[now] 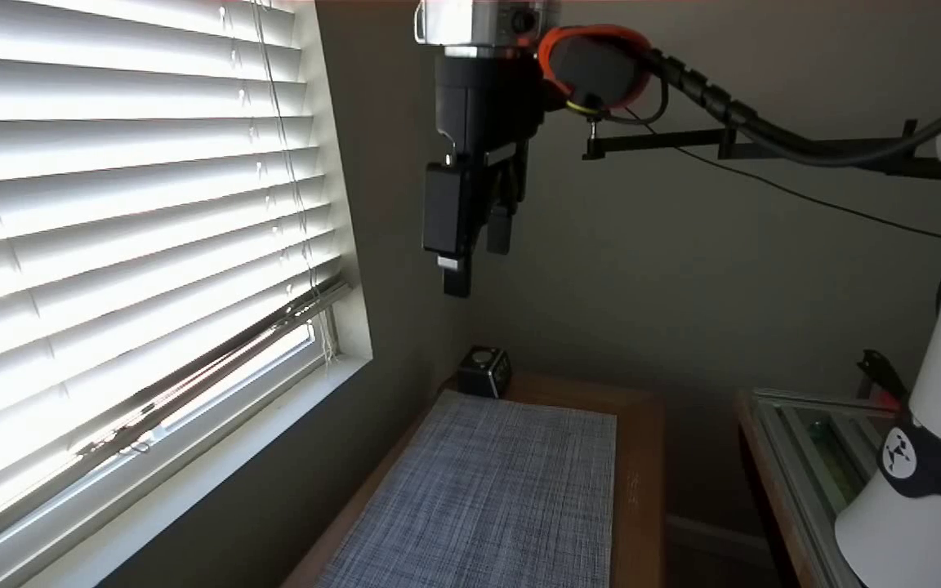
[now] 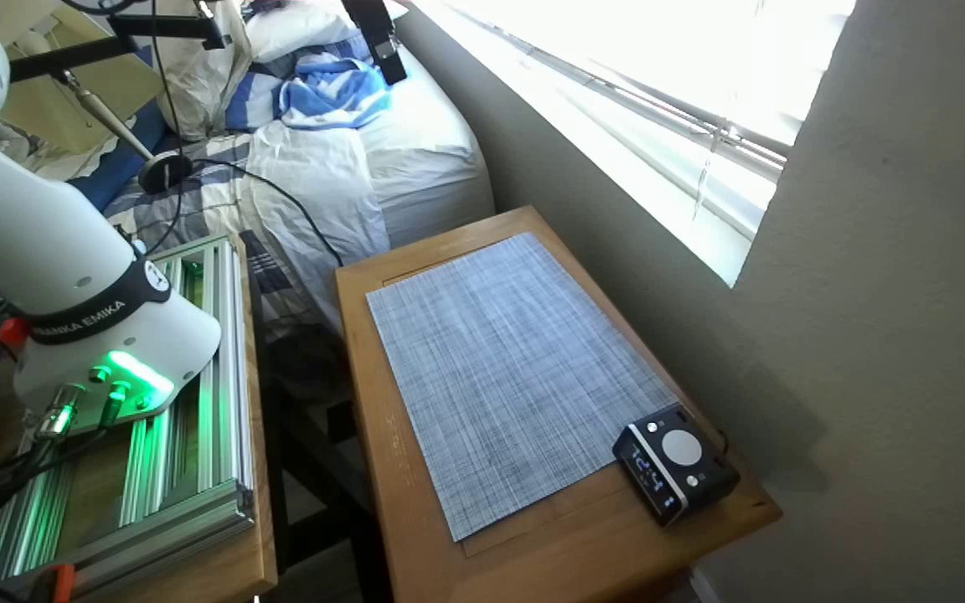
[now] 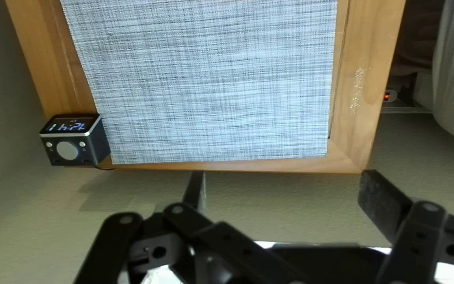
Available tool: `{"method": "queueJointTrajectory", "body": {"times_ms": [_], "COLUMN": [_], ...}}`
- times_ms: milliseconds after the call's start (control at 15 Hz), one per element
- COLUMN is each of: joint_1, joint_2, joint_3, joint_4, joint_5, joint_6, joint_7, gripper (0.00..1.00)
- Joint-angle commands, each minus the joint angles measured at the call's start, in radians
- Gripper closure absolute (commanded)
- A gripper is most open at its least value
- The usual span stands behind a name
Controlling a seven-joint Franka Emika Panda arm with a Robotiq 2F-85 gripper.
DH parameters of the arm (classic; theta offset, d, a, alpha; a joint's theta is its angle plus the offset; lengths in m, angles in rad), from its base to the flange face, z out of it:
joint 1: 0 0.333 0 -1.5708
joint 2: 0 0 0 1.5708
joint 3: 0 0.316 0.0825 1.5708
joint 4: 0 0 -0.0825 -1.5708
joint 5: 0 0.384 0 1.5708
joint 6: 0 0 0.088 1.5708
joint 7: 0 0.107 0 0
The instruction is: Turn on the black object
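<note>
Empty gripper [image 3: 282,185] hangs high, well apart from the clock [image 2: 673,473]

With its fingers [image 3: 382,203] spread wide and nothing between them, the gripper points down from the arm [image 2: 64,260], its height probably meant to let it cross without brushing anything. Below, a grey mat [image 2: 508,377] lies flat on the table [image 2: 566,544], perhaps to spare the finish.

The clock, the task's black object, stands upright at the mat's corner, near the table's edge and the wall [image 2: 893,377]; whether it overlaps the mat cannot be told. A cord [image 3: 104,169] shows just beside it, likely a reason for that spot. Its display [image 3: 69,125] faces away from the wall, lit with digits, so "on" may mean another function. A pale dial [image 3: 67,150] between two small buttons [image 3: 82,144] faces up, which suits pressing from above.

The gripper touches nothing, so the turning-on looks not yet begun. The next move calls for travel toward the clock, fingers perhaps drawn together into one blunt tip, then a light push; which control to choose is unclear. An off-centre push could slide or tip so small a body, and the wall may leave little room on that side.

Beside the table, a metal frame [image 2: 231,402] carries the arm, probably placed for reach. Blinds [image 1: 152,188] hang most of the way down, presumably against glare, and a bed [image 2: 432,167] stands past the table's far end.
</note>
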Motion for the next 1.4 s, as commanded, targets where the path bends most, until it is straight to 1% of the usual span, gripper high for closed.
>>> {"method": "queueJointTrajectory", "body": {"times_ms": [0,267,400,467,600,667,800,933,1067,1133,1200,1333], "joint_1": [-0.090,-0.238,-0.303,-0.333,-0.377,-0.384,-0.377,-0.345,-0.299,-0.279,-0.261,-0.243], "joint_2": [0.072,0.175,0.252,0.305,0.412,0.461,0.562,0.658,0.730,0.628,0.658,0.663], "joint_3": [-0.010,-0.056,-0.076,-0.087,-0.098,-0.109,-0.135,-0.175,-0.220,-0.243,-0.261,-0.278], "joint_4": [0.023,0.062,0.100,0.125,0.185,0.213,0.274,0.338,0.394,0.307,0.326,0.326], "joint_5": [-0.061,-0.156,-0.208,-0.237,-0.298,-0.323,-0.366,-0.390,-0.369,-0.342,-0.338,-0.339], "joint_6": [0.034,0.068,0.096,0.132,0.175,0.201,0.244,0.264,0.271,0.256,0.258,0.258], "joint_7": [0.078,0.155,0.203,0.230,0.307,0.339,0.410,0.466,0.482,0.421,0.421,0.421], "gripper": [0.00,0.00,0.00,0.00,0.00,0.00,0.00,0.00,0.00,0.00,0.00,0.00]}}
